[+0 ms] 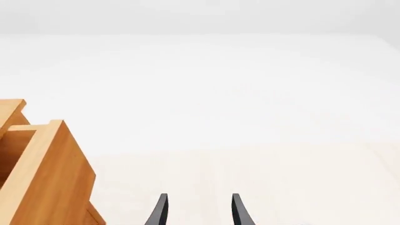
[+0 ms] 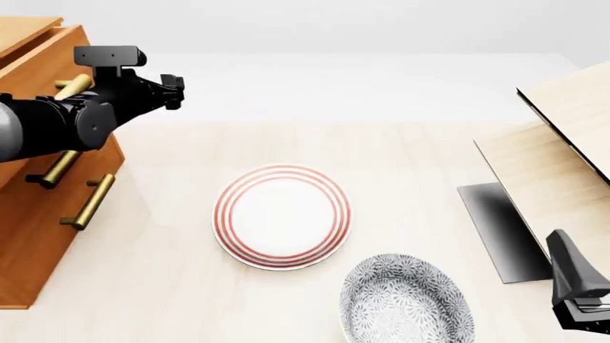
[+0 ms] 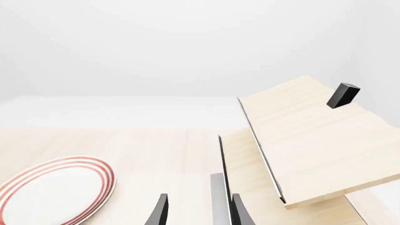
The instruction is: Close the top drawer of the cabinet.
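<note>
1. The cabinet point(image 2: 38, 236) stands at the table's left edge in the front view, its orange-brown front set with brass bar handles.
2. The top drawer point(image 2: 43, 50) sits pulled out from the cabinet front, its panel standing proud of the drawers below; the left wrist view shows its open box and flat front point(image 1: 44, 183) from the side.
3. The left gripper point(image 2: 174, 91) hangs in the air just beside the top drawer's front, apart from it, with its 2 dark fingers point(image 1: 160, 211) spread and nothing between them.
4. The right gripper point(image 3: 198, 213) sits low at the table's near right corner, its fingers parted and empty, close by the pale slanted wooden structure point(image 2: 562, 164).
5. A red-ringed plate point(image 2: 282, 216) lies mid-table, with a grey patterned plate point(image 2: 408, 300) just nearer and to its right.
</note>
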